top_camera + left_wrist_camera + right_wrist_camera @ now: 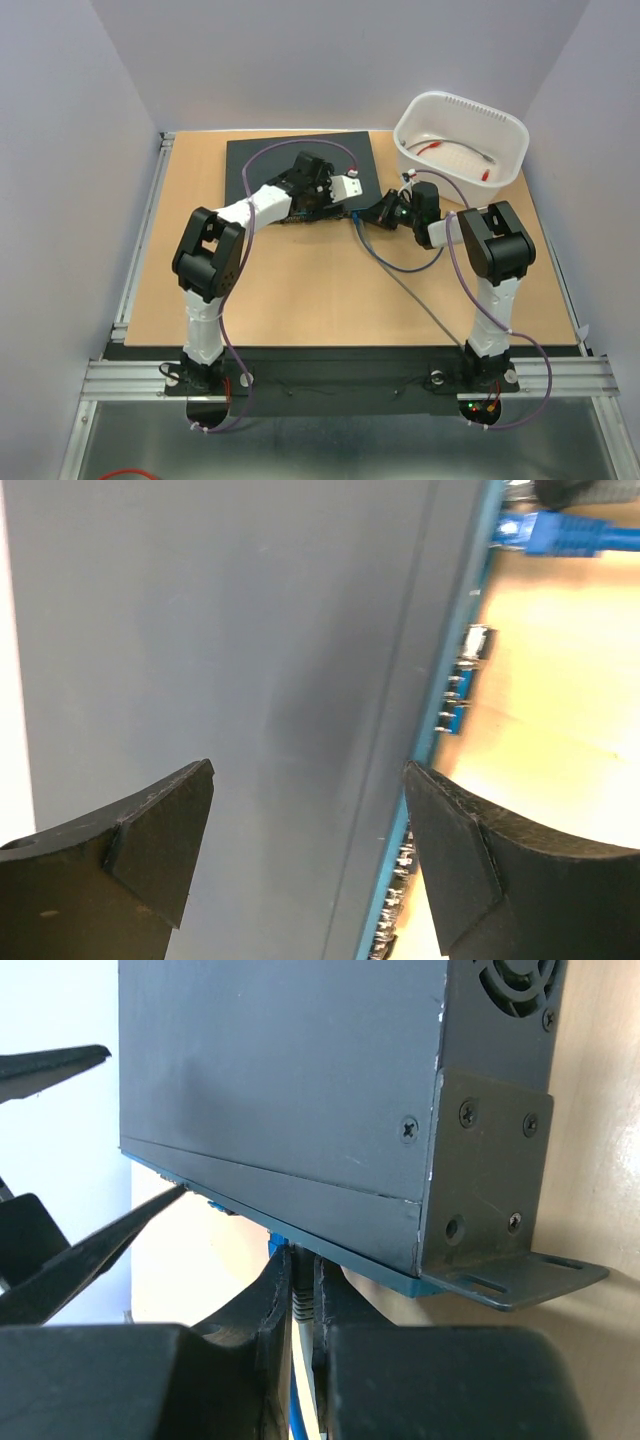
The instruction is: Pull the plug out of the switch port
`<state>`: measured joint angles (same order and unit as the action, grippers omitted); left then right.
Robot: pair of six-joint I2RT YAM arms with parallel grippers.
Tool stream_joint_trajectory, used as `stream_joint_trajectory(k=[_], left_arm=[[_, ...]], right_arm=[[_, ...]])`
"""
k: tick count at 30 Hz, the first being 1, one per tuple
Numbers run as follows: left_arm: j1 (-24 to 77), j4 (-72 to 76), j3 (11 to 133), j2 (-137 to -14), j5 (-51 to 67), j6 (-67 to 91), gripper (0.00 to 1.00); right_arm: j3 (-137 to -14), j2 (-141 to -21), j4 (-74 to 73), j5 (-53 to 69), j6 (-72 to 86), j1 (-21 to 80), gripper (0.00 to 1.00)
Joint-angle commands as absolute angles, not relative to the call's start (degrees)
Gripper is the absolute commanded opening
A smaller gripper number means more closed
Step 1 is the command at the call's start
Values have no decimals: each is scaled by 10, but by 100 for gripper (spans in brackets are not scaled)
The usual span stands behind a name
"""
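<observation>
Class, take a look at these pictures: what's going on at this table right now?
Two robot arms are working on a switch that lies on the wooden table. The right claw is shut on the grey cable's plug at the switch's socket edge. The plug looks to be at its port, not yet pulled clear. The left claw is open over the switch's flat top, gripping nothing.

Switch [280, 1090] port edge tight: right tool [303, 1272] on plug [303, 1300], left tool [308, 780] spread over its top. Near bench [300, 300] passable bar the cable [420, 298]; tub [445, 168] fills far-right corner.
</observation>
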<state>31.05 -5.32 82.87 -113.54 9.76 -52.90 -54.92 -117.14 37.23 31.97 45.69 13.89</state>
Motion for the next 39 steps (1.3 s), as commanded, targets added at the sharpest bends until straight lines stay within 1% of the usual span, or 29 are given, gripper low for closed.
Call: stream_joint_trajectory(k=[1,2,4,5,7,10,13,15,16,17,21,23,24,29,34,39], left_arm=[[311,-107,870,-1145,163,-539,89],[311,-124,874,-1149,170,-541,88],[310,-110,864,-1157,154,-538,88],[310,-94,859,-1160,122,-535,88],[306,-62,858,-1178,94,-532,88],[301,-48,888,-1200,64,-521,87],[297,-33,905,-1204,65,-511,85],[295,-33,911,-1205,65,-508,81],[295,-33,913,-1207,66,-506,74],[294,-33,912,-1208,67,-507,73],[294,-31,903,-1209,67,-507,73],[293,-30,907,-1214,62,-501,73],[293,-27,909,-1214,62,-500,73],[291,-26,898,-1202,75,-511,74],[291,-29,889,-1189,80,-508,74],[291,-29,875,-1179,80,-512,75]], right_arm=[[-559,-1150,352,308,418,129,0],[-558,-1150,352,307,417,129,0],[-558,-1147,349,308,415,128,0],[-559,-1149,346,309,412,130,0],[-564,-1152,338,325,410,129,0],[-559,-1163,333,336,404,129,0],[-550,-1161,323,345,392,129,1],[-542,-1154,316,343,374,129,0],[-534,-1145,304,335,365,127,0],[-530,-1140,299,334,359,126,1],[-528,-1129,284,337,338,114,0],[-546,-1131,211,334,305,114,0],[-549,-1132,198,329,296,113,0],[-564,-1123,201,330,300,114,0],[-617,-1069,186,302,292,113,0],[-628,-994,191,266,255,113,0]])
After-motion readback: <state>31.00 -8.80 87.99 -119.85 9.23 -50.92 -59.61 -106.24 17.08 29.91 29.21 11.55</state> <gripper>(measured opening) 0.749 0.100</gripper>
